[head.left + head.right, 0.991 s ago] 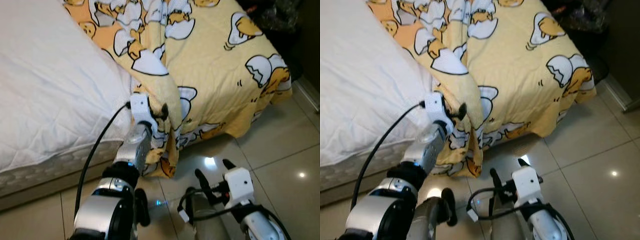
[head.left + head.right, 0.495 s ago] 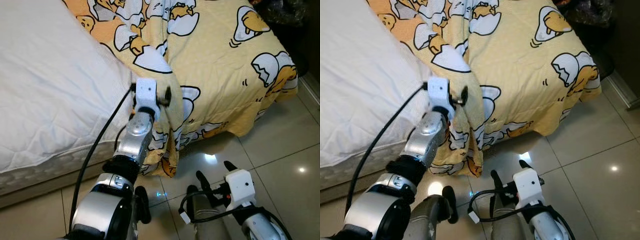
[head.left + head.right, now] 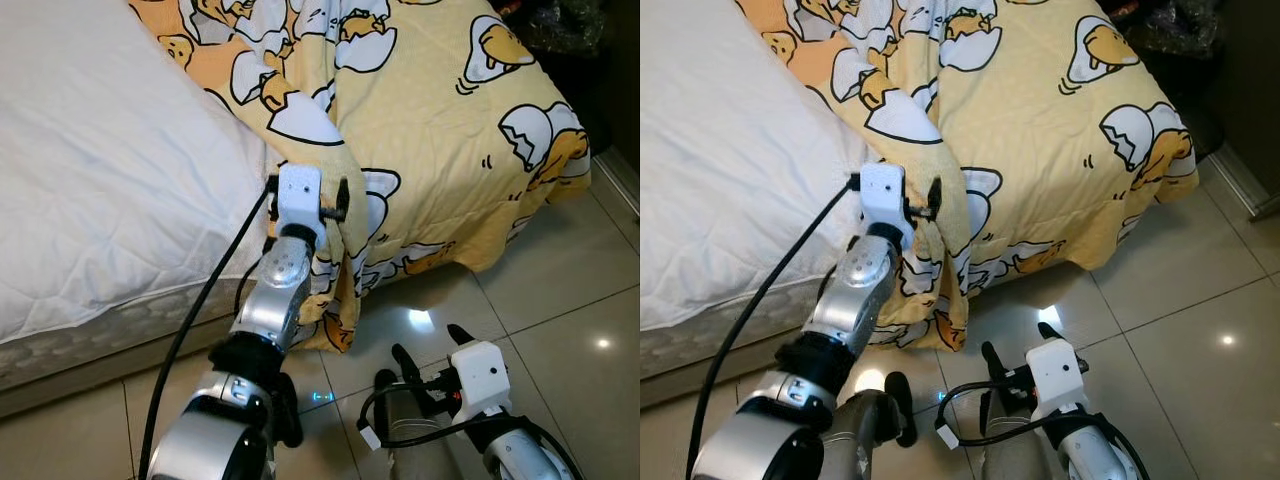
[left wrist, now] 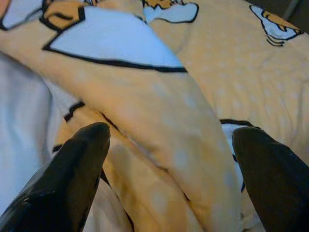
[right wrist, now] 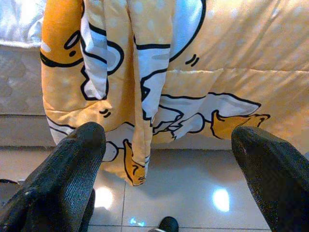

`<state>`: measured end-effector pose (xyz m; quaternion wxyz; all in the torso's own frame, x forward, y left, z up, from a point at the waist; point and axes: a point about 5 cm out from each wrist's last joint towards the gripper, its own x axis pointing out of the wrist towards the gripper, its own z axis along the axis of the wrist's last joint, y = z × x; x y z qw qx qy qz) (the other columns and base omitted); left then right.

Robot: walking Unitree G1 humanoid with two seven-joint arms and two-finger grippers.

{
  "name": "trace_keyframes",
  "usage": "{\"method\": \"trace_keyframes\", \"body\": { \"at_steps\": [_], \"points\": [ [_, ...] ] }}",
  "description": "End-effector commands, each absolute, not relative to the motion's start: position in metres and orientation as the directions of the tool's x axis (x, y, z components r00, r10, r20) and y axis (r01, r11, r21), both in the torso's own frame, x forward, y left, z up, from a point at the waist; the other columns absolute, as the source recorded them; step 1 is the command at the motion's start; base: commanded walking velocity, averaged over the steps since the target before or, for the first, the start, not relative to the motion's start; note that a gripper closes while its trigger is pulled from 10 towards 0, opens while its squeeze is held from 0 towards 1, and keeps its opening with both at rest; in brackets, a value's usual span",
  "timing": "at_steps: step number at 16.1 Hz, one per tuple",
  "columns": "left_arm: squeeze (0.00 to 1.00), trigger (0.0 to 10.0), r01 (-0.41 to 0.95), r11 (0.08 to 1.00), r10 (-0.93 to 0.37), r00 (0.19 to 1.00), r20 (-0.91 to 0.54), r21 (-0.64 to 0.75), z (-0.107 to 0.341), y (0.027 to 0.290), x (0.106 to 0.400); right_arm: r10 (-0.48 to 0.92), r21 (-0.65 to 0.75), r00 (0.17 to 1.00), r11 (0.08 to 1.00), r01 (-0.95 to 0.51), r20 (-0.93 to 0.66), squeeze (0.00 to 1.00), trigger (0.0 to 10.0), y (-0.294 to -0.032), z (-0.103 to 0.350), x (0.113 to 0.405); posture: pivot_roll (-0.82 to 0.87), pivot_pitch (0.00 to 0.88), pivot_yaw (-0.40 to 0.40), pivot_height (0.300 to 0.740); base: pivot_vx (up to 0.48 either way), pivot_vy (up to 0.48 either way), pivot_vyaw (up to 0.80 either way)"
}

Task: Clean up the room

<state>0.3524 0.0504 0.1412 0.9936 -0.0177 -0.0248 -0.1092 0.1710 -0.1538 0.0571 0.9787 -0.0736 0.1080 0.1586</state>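
Nearest: my right gripper [image 3: 425, 352], low over the tiled floor [image 3: 560, 300], fingers spread and empty, held in reserve.

Next: my left gripper [image 3: 308, 205], raised at the bed's edge, fingers parted either side of a bunched fold of the yellow duck-print blanket [image 3: 440, 120]; whether they pinch it, I cannot tell. The fold hangs toward the floor, presumably needing lifting back.

Beyond: bare white mattress [image 3: 100, 180], left uncovered beside the blanket.
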Motion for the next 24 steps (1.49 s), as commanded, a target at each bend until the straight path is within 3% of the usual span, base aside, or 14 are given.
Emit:
{"method": "trace_keyframes", "body": {
  "at_steps": [1, 6, 9, 15, 18, 21, 24],
  "points": [
    [0.00, 10.0, 0.256, 0.963, -0.257, 0.966, 0.005, -0.087, 0.131, 0.034, 0.345, 0.292, -0.105, 0.924, 0.940, -0.325, -0.245, 0.00, 10.0, -0.155, 0.057, 0.167, -0.32, 0.323, 0.042, 0.731, 0.000, 0.000, 0.00],
    [0.00, 10.0, 0.246, 0.956, -0.262, 0.961, -0.087, -0.157, 0.117, 0.030, 0.350, 0.297, -0.099, 0.922, 0.939, -0.329, -0.246, 0.00, 10.0, -0.154, 0.057, 0.165, -0.33, 0.328, 0.039, 0.731, 0.000, 0.000, 0.00],
    [0.00, 10.0, 0.259, 0.952, -0.272, 0.960, -0.064, -0.164, 0.126, 0.027, 0.356, 0.297, -0.099, 0.922, 0.939, -0.329, -0.248, 0.00, 10.0, -0.155, 0.058, 0.164, -0.34, 0.329, 0.041, 0.731, 0.000, 0.000, 0.00],
    [0.00, 10.0, 0.171, 0.983, -0.177, 0.981, 0.076, 0.072, 0.144, 0.039, 0.358, 0.295, -0.096, 0.921, 0.940, -0.327, -0.253, 0.00, 10.0, -0.154, 0.057, 0.161, -0.34, 0.327, 0.049, 0.731, 0.000, 0.000, 0.00],
    [0.00, 10.0, 0.099, 0.983, -0.109, 0.992, 0.057, 0.153, 0.134, 0.045, 0.354, 0.303, -0.093, 0.920, 0.938, -0.334, -0.249, 0.00, 10.0, -0.153, 0.056, 0.164, -0.33, 0.317, 0.049, 0.731, 0.000, 0.000, 0.00],
    [0.00, 10.0, 0.089, 0.989, -0.094, 0.995, 0.033, 0.116, 0.129, 0.048, 0.352, 0.304, -0.091, 0.921, 0.938, -0.334, -0.246, 0.00, 10.0, -0.153, 0.057, 0.163, -0.33, 0.308, 0.050, 0.731, 0.000, 0.000, 0.00],
    [0.00, 10.0, 0.179, 0.984, -0.177, 0.981, 0.078, -0.025, 0.137, 0.035, 0.348, 0.302, -0.092, 0.921, 0.939, -0.333, -0.246, 0.00, 10.0, -0.155, 0.057, 0.163, -0.33, 0.302, 0.052, 0.731, 0.000, 0.000, 0.00]
  ]
}}
